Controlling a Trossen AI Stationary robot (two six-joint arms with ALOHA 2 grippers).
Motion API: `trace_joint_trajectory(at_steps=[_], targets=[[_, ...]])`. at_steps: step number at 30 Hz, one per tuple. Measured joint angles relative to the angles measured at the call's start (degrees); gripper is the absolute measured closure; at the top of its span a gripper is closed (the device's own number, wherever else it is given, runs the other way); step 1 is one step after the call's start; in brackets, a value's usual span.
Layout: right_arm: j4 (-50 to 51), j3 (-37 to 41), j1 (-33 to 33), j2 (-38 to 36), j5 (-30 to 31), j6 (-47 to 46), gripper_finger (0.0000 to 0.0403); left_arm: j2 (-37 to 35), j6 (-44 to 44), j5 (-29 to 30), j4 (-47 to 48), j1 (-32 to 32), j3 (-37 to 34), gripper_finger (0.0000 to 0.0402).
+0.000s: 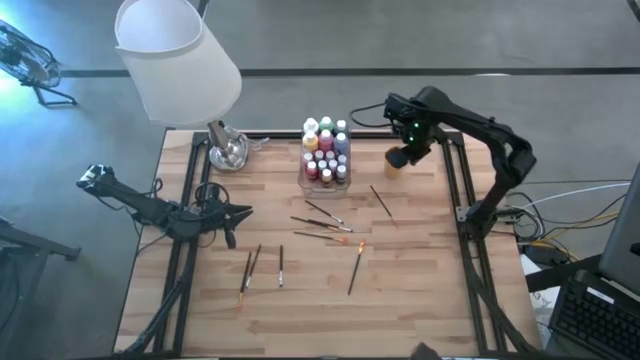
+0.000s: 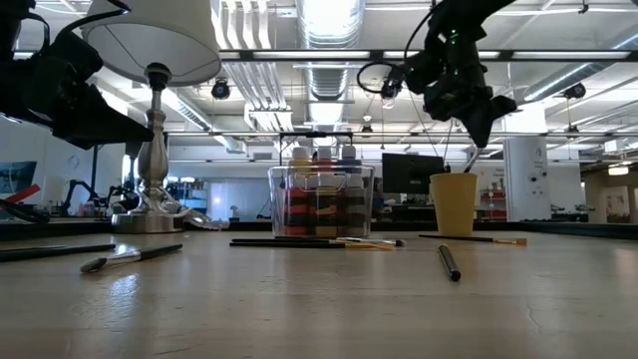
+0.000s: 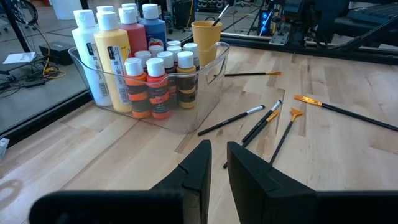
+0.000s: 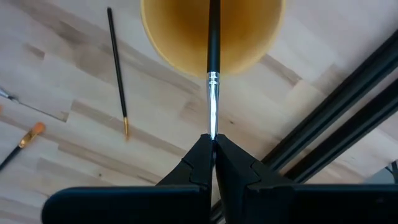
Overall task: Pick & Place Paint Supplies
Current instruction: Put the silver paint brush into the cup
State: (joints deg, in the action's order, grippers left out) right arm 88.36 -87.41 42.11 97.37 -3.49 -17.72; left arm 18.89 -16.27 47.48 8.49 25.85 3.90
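Note:
Paint bottles with white caps stand inside a clear box at the table's far middle. Several thin dark-handled brushes lie flat on the wood in front of it; others lie at the near left. My right gripper hovers above a small yellow cup to the right of the box, shut on one brush. My left gripper waits low over the table's left side, its fingers a narrow gap apart, touching nothing. My right gripper pinches the brush by the end of its silver ferrule between its two fingertips, coming from above and pointing down. The brush hangs below the fingers, and its dark handle reaches down into the yellow cup's mouth.
A white-shaded lamp with a silver base stands at the far left corner. Black frame rails run along the table's sides. One brush lies just in front of the cup. Bare wood spans the near edge.

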Motion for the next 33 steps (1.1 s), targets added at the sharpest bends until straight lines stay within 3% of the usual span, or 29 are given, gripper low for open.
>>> trace_joint_trajectory(at_steps=[14, 33], targets=[[0.25, -3.0, 0.56, 6.56, -1.18, 1.23, 0.0395, -0.01, 0.0, 0.0, 0.0, 0.01, 0.0, 0.0346], [-0.51, -3.0, 1.31, 7.38, -0.85, 1.9, 0.0389, -0.01, 0.0, 0.0, 0.0, 0.01, 0.0, 0.0346]])
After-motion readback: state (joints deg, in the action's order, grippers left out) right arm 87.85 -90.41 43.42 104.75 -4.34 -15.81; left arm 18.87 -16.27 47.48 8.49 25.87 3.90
